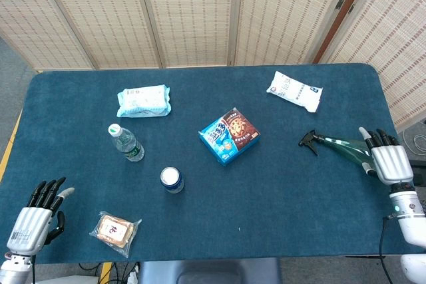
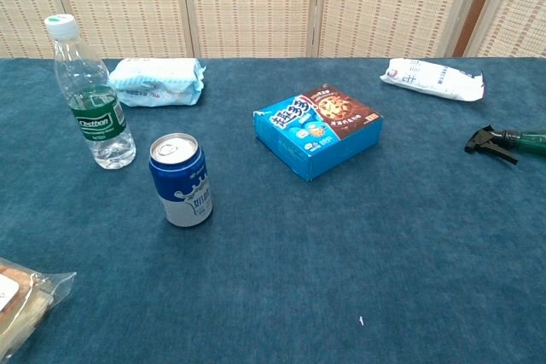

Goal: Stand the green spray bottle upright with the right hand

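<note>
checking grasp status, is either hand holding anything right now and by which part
Nothing is clearly held. The right hand lies over the wide base end of the green spray bottle, fingers extended, grip not visible. The left hand is open, over the table's near-left corner.

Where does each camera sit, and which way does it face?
Head view: high above the near edge, looking down on the table; shows left hand and right hand over the spray bottle.
Chest view: low, looking across the table toward the screens; no hands.
Shared: can, box, water bottle, sprayer nozzle.
</note>
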Available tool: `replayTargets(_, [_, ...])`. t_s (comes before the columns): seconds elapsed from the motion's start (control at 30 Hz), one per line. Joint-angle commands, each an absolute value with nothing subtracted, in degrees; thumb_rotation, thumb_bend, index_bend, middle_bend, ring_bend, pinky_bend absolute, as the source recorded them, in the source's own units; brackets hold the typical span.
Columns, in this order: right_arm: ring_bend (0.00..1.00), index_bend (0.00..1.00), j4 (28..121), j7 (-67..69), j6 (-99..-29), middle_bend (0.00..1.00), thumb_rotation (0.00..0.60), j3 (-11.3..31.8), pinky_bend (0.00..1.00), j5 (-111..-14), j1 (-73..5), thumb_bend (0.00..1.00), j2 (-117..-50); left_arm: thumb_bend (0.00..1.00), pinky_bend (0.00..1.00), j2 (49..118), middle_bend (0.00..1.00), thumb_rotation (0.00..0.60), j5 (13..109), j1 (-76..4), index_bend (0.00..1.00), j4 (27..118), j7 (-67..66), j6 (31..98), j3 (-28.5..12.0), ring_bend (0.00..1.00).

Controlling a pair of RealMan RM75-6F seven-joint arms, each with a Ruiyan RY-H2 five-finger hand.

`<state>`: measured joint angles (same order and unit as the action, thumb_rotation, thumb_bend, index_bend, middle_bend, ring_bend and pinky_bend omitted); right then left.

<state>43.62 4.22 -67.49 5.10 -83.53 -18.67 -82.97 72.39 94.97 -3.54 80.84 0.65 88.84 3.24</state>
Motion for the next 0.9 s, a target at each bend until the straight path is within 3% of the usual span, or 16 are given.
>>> replayTargets(0.03, [0.12, 0.06, 53.4, -4.5, -65.5, 0.22, 0.6, 4.3, 0.25, -84.4, -20.4, 0.21, -77.0, 0.74, 0.0, 72.1, 0.07, 0.6, 95.1, -3.8, 0.18, 80.8, 1.0, 89.0, 2.9, 0.07])
replayTargets(0.2, [0.12, 0.06, 62.3, -11.7, -64.9, 0.22, 0.6, 4.7, 0.25, -82.8, -20.4, 0.22, -72.7, 0.74, 0.0, 71.8, 0.07, 0.6, 94.4, -4.4, 0.18, 79.2, 3.1, 87.9, 2.6, 0.07])
replayTargets(0.37, [0.15, 0.09, 63.7, -14.0, -64.5, 0.25, 0.6, 4.3, 0.25, -82.0, -20.1, 0.22, -71.9, 0.74, 0.0, 72.2, 0.07, 0.6, 94.0, -4.7, 0.18, 77.0, 5.4, 87.4, 2.5, 0.07])
replayTargets(0.9, [0.18, 0.14, 45.9, -4.2, -59.5, 0.28, 0.6, 2.2, 0.25, -83.3, -22.5, 0.22, -83.4, 0.74, 0.0, 75.2, 0.07, 0.6, 93.2, -4.8, 0.18, 70.9, 8.9, 86.2, 3.0, 0.07])
